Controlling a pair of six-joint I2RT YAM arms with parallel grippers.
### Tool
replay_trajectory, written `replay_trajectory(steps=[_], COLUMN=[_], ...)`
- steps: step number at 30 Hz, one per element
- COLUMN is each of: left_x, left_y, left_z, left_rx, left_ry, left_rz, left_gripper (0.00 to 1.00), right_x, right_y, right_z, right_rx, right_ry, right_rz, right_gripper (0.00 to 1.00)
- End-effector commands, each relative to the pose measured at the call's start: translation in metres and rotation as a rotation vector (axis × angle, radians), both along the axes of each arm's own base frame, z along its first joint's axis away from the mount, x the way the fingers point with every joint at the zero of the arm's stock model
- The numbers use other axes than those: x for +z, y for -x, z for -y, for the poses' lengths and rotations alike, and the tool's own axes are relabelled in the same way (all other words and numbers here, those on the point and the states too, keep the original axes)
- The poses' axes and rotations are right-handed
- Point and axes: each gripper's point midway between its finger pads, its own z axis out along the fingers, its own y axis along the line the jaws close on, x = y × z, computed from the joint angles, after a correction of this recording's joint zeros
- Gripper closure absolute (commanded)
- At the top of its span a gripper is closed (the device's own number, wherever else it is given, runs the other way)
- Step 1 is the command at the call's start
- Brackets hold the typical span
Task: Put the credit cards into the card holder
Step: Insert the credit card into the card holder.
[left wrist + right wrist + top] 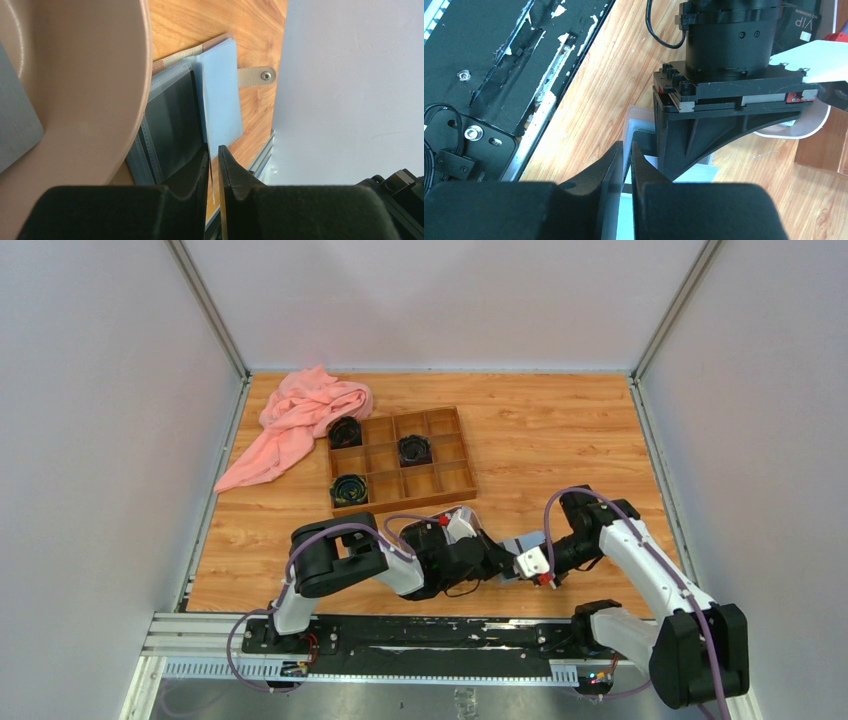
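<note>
Card holder [222, 90] at table [200, 25] edge — cramped | L grip [213, 150] nips page [205, 115] edge-on | I see R grip [626, 145] nipping its flap

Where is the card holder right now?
In the top view the card holder lies open on the table near the front edge, right of centre, in front of the wooden box. The left wrist view shows the pinkish tray beside it.

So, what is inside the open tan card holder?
A dark card in a clear sleeve beside pale blue lining. The pinkish oval tray and the left pincer, pinching a thin sheet, cover the rest.
</note>
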Motion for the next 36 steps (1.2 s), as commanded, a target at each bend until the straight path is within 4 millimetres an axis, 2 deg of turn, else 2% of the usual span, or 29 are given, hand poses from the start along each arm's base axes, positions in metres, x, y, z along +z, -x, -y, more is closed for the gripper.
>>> replay_trajectory(steps=[1,6,12,19,24,30,36], left_x=[-0.072,-0.074,-0.078,-0.079,-0.071,-0.063,-0.047], left_y=[0.01,0.012,0.017,0.023,0.024,0.021,0.013], left_z=[-0.037,-0.036,-0.037,-0.038,-0.036,-0.037,-0.041], left_rx=[0.012,0.002,-0.011,-0.031,-0.045,-0.03,-0.021], left_ry=[-0.236,-0.234,-0.234,-0.24,-0.26,-0.277,-0.301], left_rz=[-0.104,-0.123,-0.152,-0.178,-0.161,-0.122,-0.06], left_gripper=[0.89,0.92,0.94,0.95,0.96,0.96,0.97], right_x=[0.002,0.015,0.025,0.018,0.011,0.01,0.01], right_y=[0.0,-0.02,-0.044,-0.055,-0.064,-0.064,-0.064], right_z=[0.005,0.008,0.021,0.025,0.027,0.027,0.026], right_rx=[-0.019,-0.134,-0.299,-0.426,-0.517,-0.542,-0.542], right_ry=[0.009,-0.03,-0.083,-0.097,-0.1,-0.101,-0.108], right_rz=[-0.018,-0.038,-0.056,-0.111,-0.14,-0.164,-0.169], right_gripper=[0.86,0.88,0.89,0.9,0.9,0.9,0.9])
